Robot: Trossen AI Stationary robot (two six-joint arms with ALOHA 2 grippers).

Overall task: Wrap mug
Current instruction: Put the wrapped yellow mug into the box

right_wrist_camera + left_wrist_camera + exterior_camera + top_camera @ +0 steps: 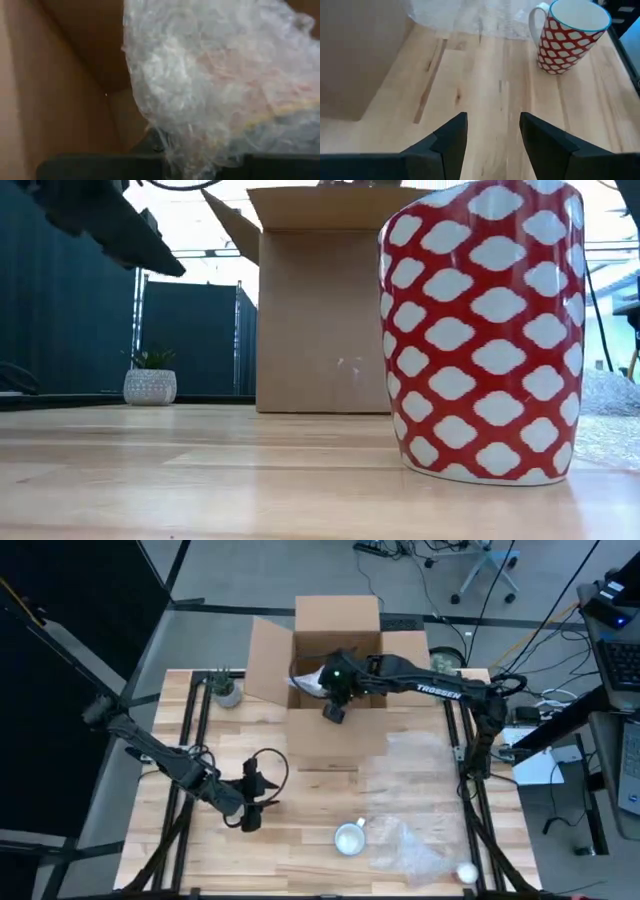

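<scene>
Spreading across most of the high view, the wooden counter (300, 790) carries everything, with an open cardboard box (338, 645) standing at its far edge, flaps folded outward. The right arm reaches from the right side over the box, and the right gripper (334, 700) hangs at the box's open top with a bundle of bubble wrap (220, 85) bunched against it; in the right wrist view the crinkled plastic fills the picture against the brown box wall, with something reddish showing through it, and the jaws are hidden behind it, so I cannot tell whether they are open or closed. A sheet of bubble wrap (415, 765) lies flat on the right half of the counter, and a crumpled piece (410, 848) lies near the front edge. The left gripper (252, 802) hovers low over the left front of the counter, its jaws apart and holding nothing. The red and white patterned mug (350, 837) stands upright on the bare wood at the front, just beside the crumpled plastic, unwrapped. A small potted plant (226, 690) sits at the far left corner.
</scene>
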